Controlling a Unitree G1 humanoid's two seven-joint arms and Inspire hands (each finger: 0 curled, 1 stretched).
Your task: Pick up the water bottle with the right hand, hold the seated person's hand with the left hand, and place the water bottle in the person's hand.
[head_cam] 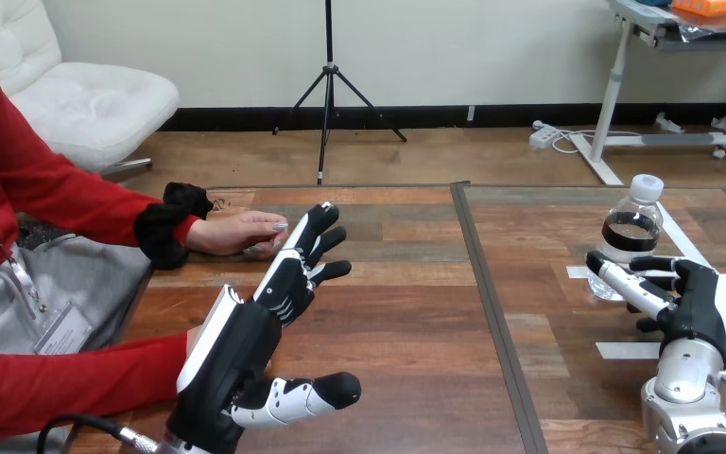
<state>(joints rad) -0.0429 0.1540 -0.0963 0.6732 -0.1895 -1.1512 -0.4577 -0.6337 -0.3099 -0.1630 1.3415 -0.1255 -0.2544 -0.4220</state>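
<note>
Wooden table (416,378) (dark seam (492,312) down its middle); white tape strips (614,350) at right.

1. Left hand (246,340) stretched out over the tabletop (416,312), fingers straight, thumb spread wide.
2. Its fingertips are right at the person's hand (241,233), which lies palm-down near the left edge. Can't tell if they touch.
3. Right hand (695,303) lays straight fingers across the lower front of the upright water bottle (631,222).

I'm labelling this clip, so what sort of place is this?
Probably a robot test bench: a wooden table with white tape marks, a water bottle by the right robot hand, and a person's hand beside the left robot hand.
</note>
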